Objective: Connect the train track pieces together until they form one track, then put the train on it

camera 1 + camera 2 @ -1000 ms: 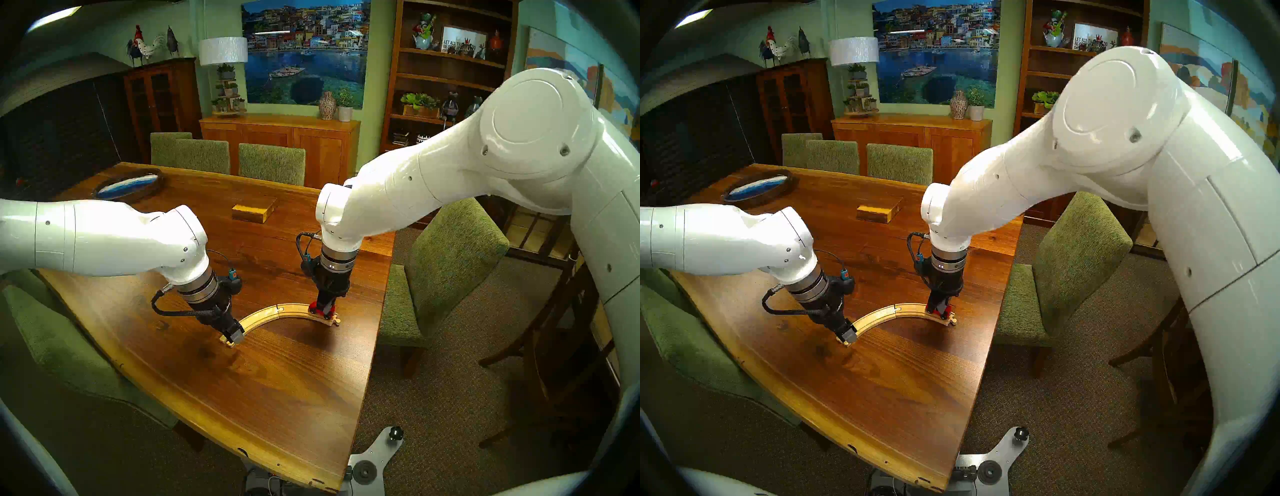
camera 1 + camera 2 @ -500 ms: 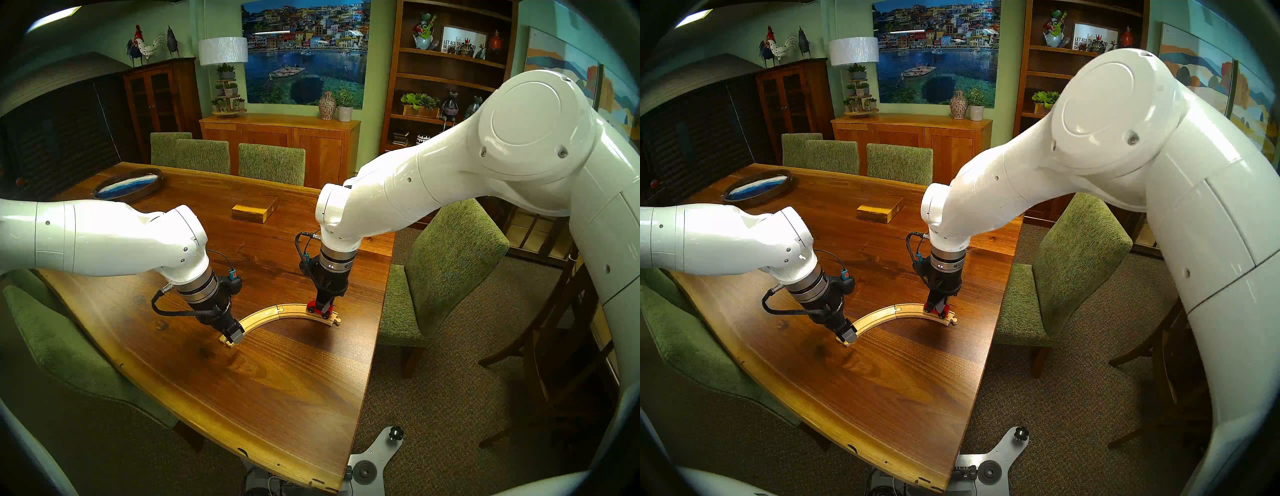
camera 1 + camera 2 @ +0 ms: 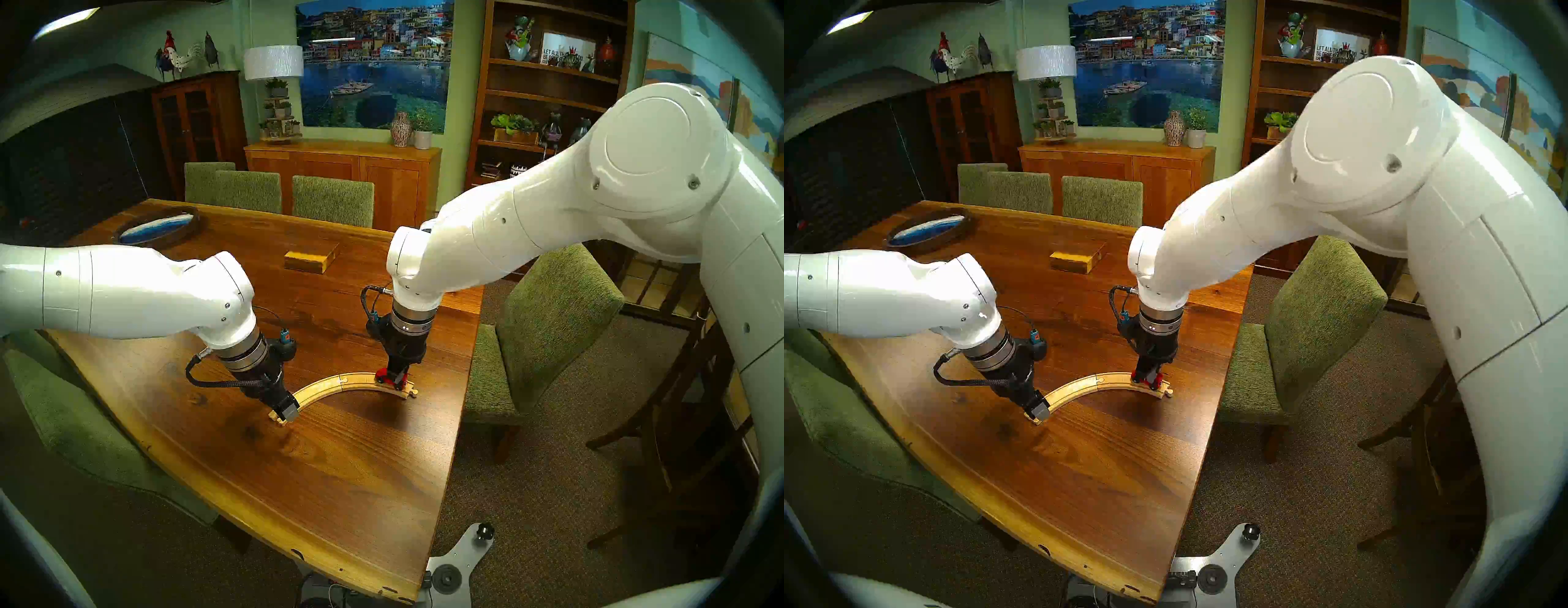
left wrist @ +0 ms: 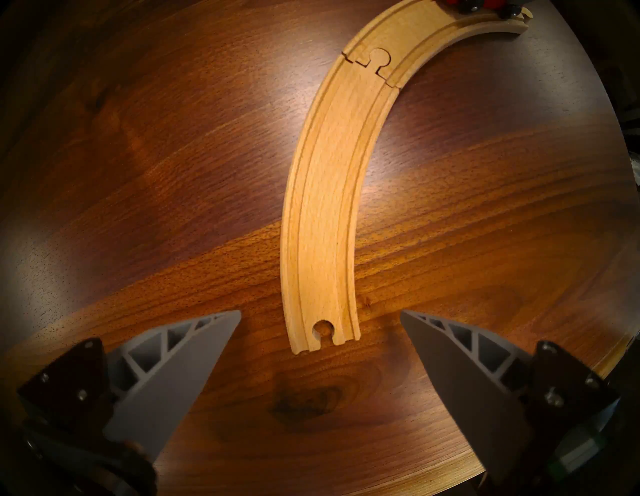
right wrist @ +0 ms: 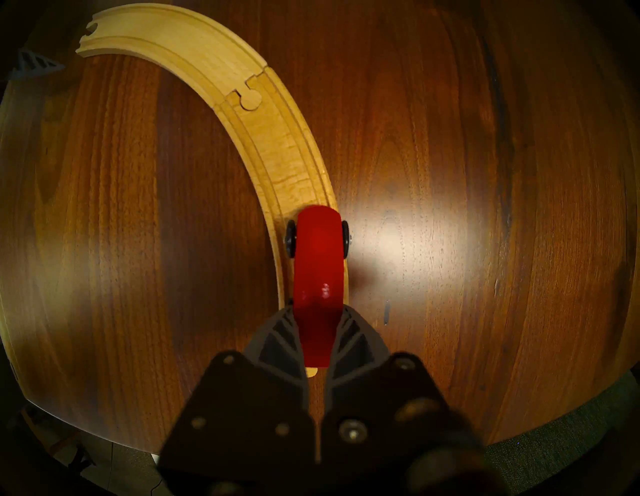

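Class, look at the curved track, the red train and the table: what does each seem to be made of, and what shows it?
Track: pale unfinished-looking wood; fine grain, matt.
Train: glossy red, painted wood or plastic, unclear which; sharp highlights. Its wheels are black.
Table: dark varnished wood; bold grain, soft reflections.

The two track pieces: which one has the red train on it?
The track piece on the robot's right, ending in a peg, carries the train; the left piece is bare.
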You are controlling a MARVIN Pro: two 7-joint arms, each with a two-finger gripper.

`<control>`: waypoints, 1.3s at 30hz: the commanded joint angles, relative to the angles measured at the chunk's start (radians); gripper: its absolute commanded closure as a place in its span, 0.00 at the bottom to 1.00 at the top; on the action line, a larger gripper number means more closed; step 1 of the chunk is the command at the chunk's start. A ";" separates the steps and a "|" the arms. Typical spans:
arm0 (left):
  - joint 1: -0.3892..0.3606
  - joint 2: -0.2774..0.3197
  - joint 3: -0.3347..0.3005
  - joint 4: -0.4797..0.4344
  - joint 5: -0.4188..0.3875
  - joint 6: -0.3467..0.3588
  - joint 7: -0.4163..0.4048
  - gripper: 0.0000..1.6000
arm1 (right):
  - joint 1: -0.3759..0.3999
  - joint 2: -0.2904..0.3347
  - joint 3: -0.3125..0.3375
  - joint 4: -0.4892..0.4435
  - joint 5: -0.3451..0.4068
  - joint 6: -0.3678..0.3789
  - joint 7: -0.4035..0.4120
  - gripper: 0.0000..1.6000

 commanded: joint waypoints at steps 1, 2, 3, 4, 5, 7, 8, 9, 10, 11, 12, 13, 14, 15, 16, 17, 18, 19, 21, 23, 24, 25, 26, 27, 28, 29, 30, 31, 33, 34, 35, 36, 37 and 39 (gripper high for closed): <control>-0.029 0.000 -0.021 -0.002 -0.002 0.000 0.001 0.00 | 0.018 0.014 0.006 -0.006 0.004 -0.012 -0.016 1.00; -0.029 0.000 -0.021 -0.002 -0.002 0.000 0.001 0.00 | 0.019 0.017 0.007 -0.009 0.005 -0.017 -0.019 1.00; -0.029 0.000 -0.021 -0.002 -0.002 0.000 0.001 0.00 | 0.020 0.018 0.008 -0.012 0.006 -0.017 -0.022 1.00; -0.029 0.000 -0.021 -0.002 -0.002 0.000 0.001 0.00 | 0.021 0.019 0.009 -0.015 0.006 -0.020 -0.025 1.00; -0.029 0.000 -0.021 -0.002 -0.002 0.000 0.001 0.00 | 0.021 0.020 0.010 -0.017 0.007 -0.021 -0.028 1.00; -0.029 0.000 -0.021 -0.002 -0.002 0.000 0.001 0.00 | 0.021 0.025 0.012 -0.022 0.010 -0.028 -0.039 1.00; -0.029 0.000 -0.022 -0.002 -0.002 0.000 0.001 0.00 | 0.024 0.027 0.013 -0.027 0.010 -0.029 -0.043 1.00; -0.029 0.000 -0.022 -0.002 -0.002 0.000 0.001 0.00 | 0.025 0.029 0.013 -0.030 0.010 -0.030 -0.045 1.00; -0.029 0.000 -0.022 -0.002 -0.002 0.000 0.001 0.00 | 0.027 0.030 0.014 -0.034 0.011 -0.033 -0.048 1.00; -0.029 0.000 -0.022 -0.002 -0.002 0.000 0.001 0.00 | 0.028 0.031 0.014 -0.036 0.011 -0.034 -0.050 1.00; -0.029 0.000 -0.022 -0.002 -0.002 0.000 0.001 0.00 | 0.029 0.032 0.014 -0.038 0.011 -0.036 -0.051 1.00; -0.029 0.000 -0.022 -0.002 -0.002 0.000 0.001 0.00 | 0.030 0.033 0.014 -0.040 0.011 -0.037 -0.053 1.00; -0.029 0.000 -0.022 -0.002 -0.002 0.000 0.001 0.00 | 0.031 0.034 0.014 -0.043 0.011 -0.039 -0.054 1.00; -0.029 0.000 -0.022 -0.002 -0.002 0.000 0.001 0.00 | 0.032 0.034 0.014 -0.044 0.011 -0.041 -0.054 1.00; -0.029 0.000 -0.022 -0.002 -0.002 0.000 0.001 0.00 | 0.033 0.035 0.014 -0.046 0.009 -0.044 -0.054 1.00; -0.029 0.000 -0.022 -0.002 -0.002 0.000 0.001 0.00 | 0.033 0.036 0.013 -0.048 0.009 -0.045 -0.056 1.00; -0.029 0.000 -0.022 -0.002 -0.002 0.000 0.001 0.00 | 0.034 0.037 0.014 -0.050 0.009 -0.049 -0.057 1.00; -0.029 0.000 -0.022 -0.002 -0.002 0.000 0.001 0.00 | 0.034 0.038 0.014 -0.052 0.010 -0.050 -0.058 1.00; -0.029 0.000 -0.022 -0.002 -0.002 0.000 0.001 0.00 | 0.033 0.042 0.016 -0.056 0.013 -0.060 -0.065 1.00; -0.029 0.000 -0.022 -0.002 -0.002 0.000 0.001 0.00 | 0.033 0.046 0.018 -0.061 0.018 -0.065 -0.074 1.00; -0.029 0.000 -0.022 -0.002 -0.002 0.000 0.001 0.00 | 0.034 0.049 0.019 -0.063 0.022 -0.067 -0.079 1.00; -0.029 0.000 -0.022 -0.002 -0.002 0.000 0.001 0.00 | 0.035 0.051 0.020 -0.066 0.026 -0.070 -0.085 1.00; -0.029 0.000 -0.022 -0.002 -0.002 0.000 0.001 0.00 | 0.036 0.054 0.021 -0.069 0.028 -0.072 -0.088 1.00; -0.029 0.000 -0.022 -0.002 -0.002 0.000 0.001 0.00 | 0.037 0.055 0.021 -0.072 0.029 -0.074 -0.090 1.00; -0.029 0.000 -0.022 -0.002 -0.002 0.000 0.001 0.00 | 0.038 0.056 0.021 -0.074 0.030 -0.075 -0.092 1.00; -0.029 0.000 -0.022 -0.002 -0.002 0.000 0.001 0.00 | 0.039 0.057 0.021 -0.076 0.032 -0.077 -0.094 1.00; -0.029 0.000 -0.022 -0.002 -0.002 0.000 0.001 0.00 | 0.040 0.058 0.020 -0.077 0.032 -0.078 -0.096 1.00; -0.029 0.000 -0.022 -0.002 -0.002 0.000 0.001 0.00 | 0.041 0.059 0.020 -0.079 0.033 -0.080 -0.098 1.00; -0.029 0.000 -0.022 -0.002 -0.002 0.000 0.001 0.00 | 0.043 0.060 0.020 -0.084 0.036 -0.083 -0.102 1.00; -0.029 0.000 -0.022 -0.002 -0.002 0.000 0.001 0.00 | 0.044 0.062 0.021 -0.087 0.039 -0.085 -0.107 1.00; -0.029 0.000 -0.022 -0.002 -0.002 0.000 0.001 0.00 | 0.046 0.065 0.021 -0.092 0.041 -0.087 -0.109 1.00; -0.029 0.000 -0.022 -0.002 -0.002 0.000 0.001 0.00 | 0.048 0.067 0.021 -0.095 0.043 -0.089 -0.112 1.00; -0.029 0.000 -0.022 -0.002 -0.002 0.000 0.001 0.00 | 0.048 0.067 0.021 -0.095 0.043 -0.089 -0.112 1.00; -0.029 0.000 -0.022 -0.002 -0.002 0.000 0.001 0.00 | 0.052 0.074 0.021 -0.102 0.048 -0.096 -0.122 1.00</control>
